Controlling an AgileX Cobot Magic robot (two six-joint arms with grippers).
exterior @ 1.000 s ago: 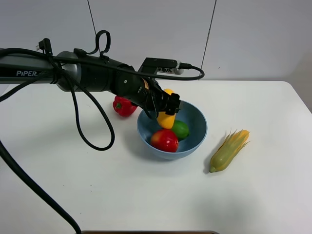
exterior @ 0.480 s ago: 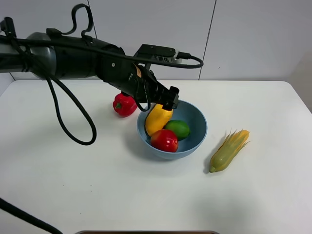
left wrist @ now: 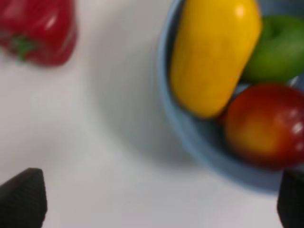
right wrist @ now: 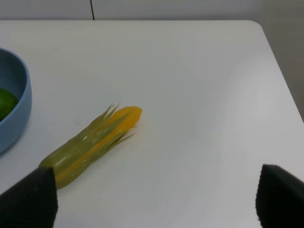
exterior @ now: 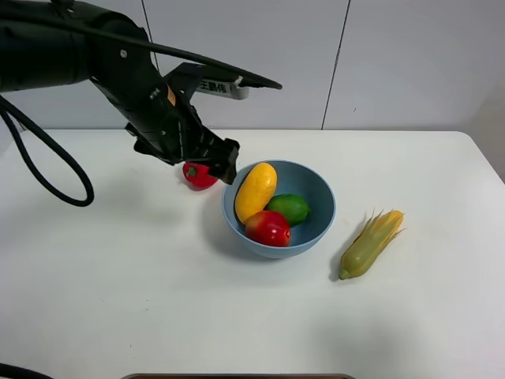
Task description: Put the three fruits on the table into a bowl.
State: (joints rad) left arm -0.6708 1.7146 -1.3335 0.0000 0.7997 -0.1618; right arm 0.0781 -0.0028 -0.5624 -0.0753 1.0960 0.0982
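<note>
The light-blue bowl [exterior: 319,207] stands mid-table and holds all three fruits. The yellow-orange mango [exterior: 256,192] leans on its left rim, the green lime [exterior: 289,208] lies behind, and the red-and-yellow apple-like fruit [exterior: 267,227] is in front. My left gripper [exterior: 225,162] hovers open and empty just left of the bowl, above the table [exterior: 158,300]. The left wrist view shows the mango [left wrist: 213,52], lime [left wrist: 280,47], apple-like fruit [left wrist: 266,123] and bowl rim [left wrist: 190,137] beyond the open left gripper [left wrist: 156,199]. In its own wrist view my right gripper [right wrist: 154,197] is open and empty.
A red bell pepper [exterior: 197,175] lies just left of the bowl, partly hidden under my left arm, and shows in the left wrist view as the pepper [left wrist: 38,31]. A corn cob with husk [exterior: 371,243] lies right of the bowl, also seen as the cob [right wrist: 92,142].
My left gripper opened and let go of the mango, which now leans inside the bowl. The left arm then pulled up and back to the left.
</note>
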